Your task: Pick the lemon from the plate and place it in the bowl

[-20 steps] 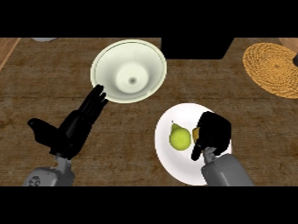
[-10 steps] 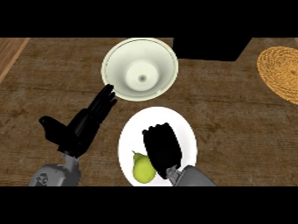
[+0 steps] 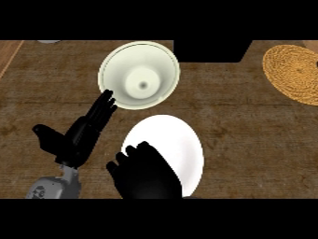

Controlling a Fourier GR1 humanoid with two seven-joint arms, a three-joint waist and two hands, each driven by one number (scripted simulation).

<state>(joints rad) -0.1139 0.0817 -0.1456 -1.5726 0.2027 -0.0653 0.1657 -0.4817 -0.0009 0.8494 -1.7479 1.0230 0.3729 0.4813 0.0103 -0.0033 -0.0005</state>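
Lemon is hidden; whether the black right hand [image 3: 144, 175], curled over the white oval plate [image 3: 178, 140], holds it cannot be told.

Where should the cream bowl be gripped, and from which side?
Pinch the bowl at its lower-left rim, coming from above. It sits upright with its mouth open, and that edge lies right beside the fingertips of the open left hand.
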